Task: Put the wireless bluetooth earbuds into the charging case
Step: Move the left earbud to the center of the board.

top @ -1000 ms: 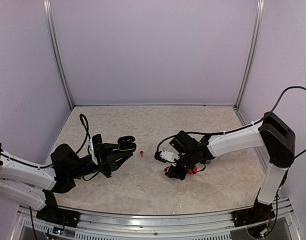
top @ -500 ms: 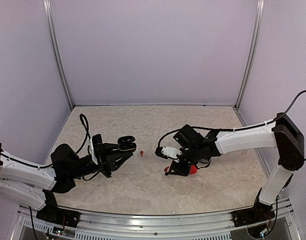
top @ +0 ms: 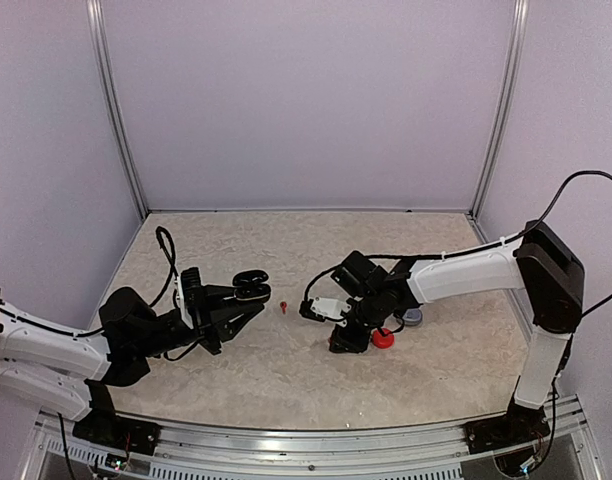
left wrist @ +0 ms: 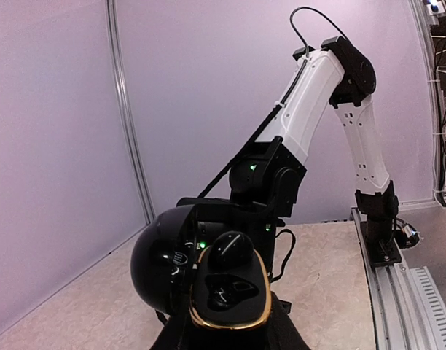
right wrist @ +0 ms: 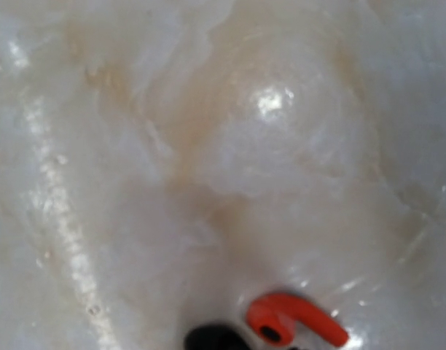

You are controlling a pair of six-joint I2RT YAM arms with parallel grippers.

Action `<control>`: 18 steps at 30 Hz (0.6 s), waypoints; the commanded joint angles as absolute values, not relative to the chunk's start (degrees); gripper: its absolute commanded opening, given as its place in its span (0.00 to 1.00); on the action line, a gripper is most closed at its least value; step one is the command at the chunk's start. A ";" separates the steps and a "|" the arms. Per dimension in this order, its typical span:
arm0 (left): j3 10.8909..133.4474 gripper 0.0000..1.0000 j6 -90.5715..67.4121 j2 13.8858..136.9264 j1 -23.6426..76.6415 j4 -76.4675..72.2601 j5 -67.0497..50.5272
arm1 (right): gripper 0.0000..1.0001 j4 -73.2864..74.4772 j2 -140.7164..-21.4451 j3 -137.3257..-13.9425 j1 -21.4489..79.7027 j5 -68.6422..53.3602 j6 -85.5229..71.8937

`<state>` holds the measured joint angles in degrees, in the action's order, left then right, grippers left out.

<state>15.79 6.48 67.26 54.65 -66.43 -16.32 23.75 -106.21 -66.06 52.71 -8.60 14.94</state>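
Right arm has shifted, uncovering a red case (top: 383, 339) and a grey case (top: 413, 317) just beside it. Right gripper (top: 343, 338) sits low over the table (top: 286, 380); can't tell if its jaws are spread. Left gripper (top: 244, 298) unchanged, pinching the open black charging case (top: 250, 287). Red earbud (top: 284, 303) lies loose on the table between the grippers, outside any case.

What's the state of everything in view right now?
black charging case: lid open, gripped by left gripper, off the table.
black earbud: seated in that case.
red earbud: loose on table, just ahead of left gripper.
second red earbud: loose on table by right gripper.
red case: on table, lid state unclear.
grey case: on table, partly hidden.
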 commanded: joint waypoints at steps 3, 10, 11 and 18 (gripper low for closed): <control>14.82 0.00 6.46 66.15 53.96 -67.24 -17.05 | 0.35 25.43 -109.56 -68.60 53.23 -9.38 16.28; 14.59 0.00 6.57 65.44 53.88 -66.91 -17.08 | 0.31 27.46 -111.92 -70.11 54.30 -9.02 16.41; 14.63 0.00 6.59 65.45 53.88 -66.96 -17.12 | 0.31 28.07 -112.27 -70.40 54.38 -8.96 16.29; 14.66 0.00 6.57 65.13 53.83 -66.80 -17.30 | 0.31 30.01 -111.88 -69.60 55.11 -8.53 15.58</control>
